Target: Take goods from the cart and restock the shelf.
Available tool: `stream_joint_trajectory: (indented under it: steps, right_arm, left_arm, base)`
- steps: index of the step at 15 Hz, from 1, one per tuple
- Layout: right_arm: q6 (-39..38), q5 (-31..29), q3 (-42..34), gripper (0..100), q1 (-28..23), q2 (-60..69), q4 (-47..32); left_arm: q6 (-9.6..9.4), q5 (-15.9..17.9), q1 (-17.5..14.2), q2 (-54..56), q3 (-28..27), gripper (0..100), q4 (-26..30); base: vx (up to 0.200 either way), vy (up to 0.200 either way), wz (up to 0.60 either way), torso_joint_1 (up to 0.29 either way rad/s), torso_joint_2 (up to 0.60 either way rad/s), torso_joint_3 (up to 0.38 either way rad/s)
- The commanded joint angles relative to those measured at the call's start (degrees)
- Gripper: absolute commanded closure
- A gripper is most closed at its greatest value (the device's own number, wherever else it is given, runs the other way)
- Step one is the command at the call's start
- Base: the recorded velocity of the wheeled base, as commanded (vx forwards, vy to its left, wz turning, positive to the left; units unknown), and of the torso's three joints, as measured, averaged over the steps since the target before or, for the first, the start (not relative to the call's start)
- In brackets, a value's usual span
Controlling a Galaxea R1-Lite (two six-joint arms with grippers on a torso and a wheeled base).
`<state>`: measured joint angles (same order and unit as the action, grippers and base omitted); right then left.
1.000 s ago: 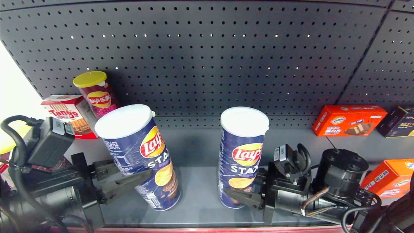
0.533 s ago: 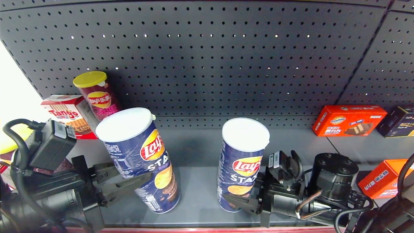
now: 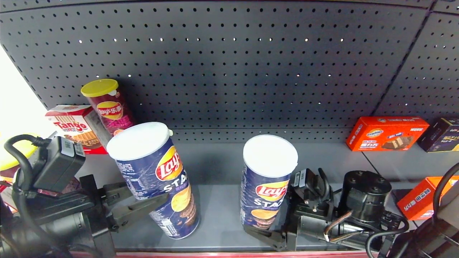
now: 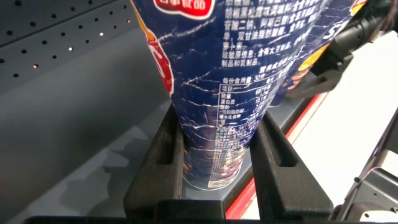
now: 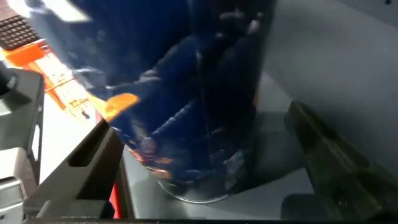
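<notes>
Two tall dark-blue chip cans with white lids are over the grey shelf (image 3: pixel 218 168). The left can (image 3: pixel 154 168) leans with its top to the left. My left gripper (image 3: pixel 150 200) is shut on its lower half, and both fingers press its sides (image 4: pixel 217 124). The right can (image 3: pixel 267 179) stands nearly upright close to the shelf's front edge. My right gripper (image 3: pixel 265 222) sits low around its base. In the right wrist view its fingers (image 5: pixel 323 155) flank the can (image 5: pixel 186 93), with a gap on one side.
A red can with a yellow lid (image 3: pixel 107 104) and a wafer box (image 3: pixel 73 125) stand at the back left. Orange boxes (image 3: pixel 387 132) (image 3: pixel 419 202) and a dark box (image 3: pixel 443 134) lie at the right. A pegboard wall closes the back. Bare shelf lies between and behind the two cans.
The right can has come down toward the shelf's front, and the right arm sank with it. The left can dropped slightly, still tilted.
</notes>
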<state>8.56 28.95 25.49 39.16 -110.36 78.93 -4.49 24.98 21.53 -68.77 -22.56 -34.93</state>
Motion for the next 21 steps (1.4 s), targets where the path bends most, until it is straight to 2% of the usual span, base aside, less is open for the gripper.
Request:
stream_joint_trajectory:
  steps: [1,4,7,10,13,15,16,18,21]
  right_arm:
    - [0.1,-0.2,-0.4,0,-0.1,1.3,0.3]
    - [0.1,-0.2,-2.8,0,-1.6,6.4,0.3]
    - [0.1,-0.1,-10.5,0,-2.0,16.2,0.2]
    - [0.1,-0.2,-15.1,0,-2.2,24.6,0.1]
    - [0.1,-0.2,-20.0,0,-7.4,36.3,-0.3]
    - [0.1,-0.1,-22.8,0,-14.3,41.5,-0.3]
    - [0.0,-0.1,-25.4,0,-19.3,46.5,-0.4]
    - [-0.2,-0.9,-25.5,0,-24.0,55.4,-8.0]
    - [-2.1,-8.3,-25.4,0,-28.7,75.7,-31.5]
  left_arm:
    - [-0.08,0.0,0.0,0.0,0.6,100,-0.1]
    - [0.0,-0.1,0.0,0.8,0.7,100,0.0]
    - [0.0,-0.1,0.0,2.0,1.9,100,0.0]
    - [0.0,0.0,0.0,2.4,3.3,100,0.0]
    - [0.0,0.0,-0.1,1.9,0.9,100,-0.1]
    - [0.0,0.0,-0.1,2.0,-0.1,100,-0.1]
    - [0.0,0.0,0.0,2.0,-0.6,100,0.0]
    - [0.0,-0.1,0.0,1.9,-1.0,100,-0.1]
    - [-0.08,0.0,0.0,2.0,-1.2,100,-0.2]
  base:
    - [0.0,0.0,0.0,0.0,0.0,0.0]
    - [0.0,0.0,0.0,0.0,0.0,0.0]
    - [0.0,0.0,0.0,0.0,0.0,0.0]
    - [0.0,0.0,0.0,0.0,0.0,0.0]
    - [0.0,0.0,0.0,0.0,0.0,0.0]
    - [0.0,0.0,0.0,0.0,0.0,0.0]
    - [0.0,0.0,0.0,0.0,0.0,0.0]
    - [0.0,0.0,0.0,0.0,0.0,0.0]
    - [0.0,0.0,0.0,0.0,0.0,0.0]
